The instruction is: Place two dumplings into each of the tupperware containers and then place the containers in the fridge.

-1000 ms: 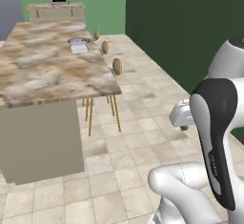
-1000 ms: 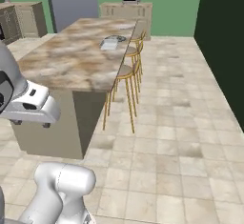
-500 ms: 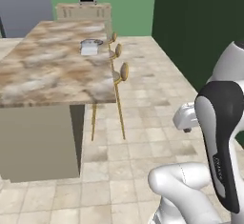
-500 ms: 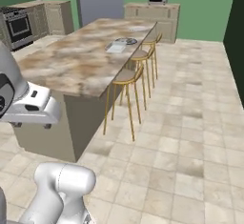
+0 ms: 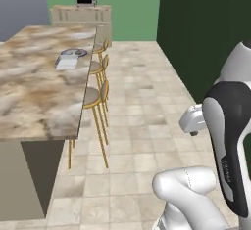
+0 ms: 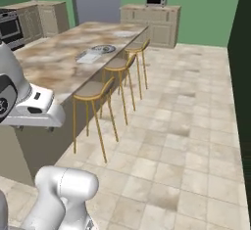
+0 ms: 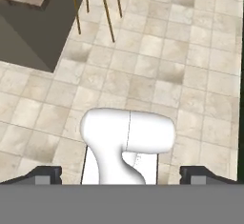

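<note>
Left base view: a tupperware container (image 5: 67, 63) lies on the marble island counter (image 5: 34, 92) at upper left, just beside a round plate (image 5: 74, 53). Three gold-legged stools (image 5: 93, 97) line the counter's edge.

Right base view: the container (image 6: 88, 57) and plate (image 6: 103, 49) sit at upper left of centre on the counter; a grey fridge (image 6: 95, 0) stands at top.

Hand view: the gripper (image 7: 121, 174) stands spread to its widest, fingertips (image 7: 45, 174) at the bottom corners, holding and touching nothing, above the tiled floor (image 7: 157, 61).

island (image 5: 34, 102) marble top, long | on it, far right edge: plate (image 5: 74, 53), tray (image 5: 66, 63) just nearer, touching or almost | far end: second pale tray (image 6: 125, 34) | floor (image 6: 186, 141) tiled; three stools (image 6: 93, 91) along island's right side
</note>
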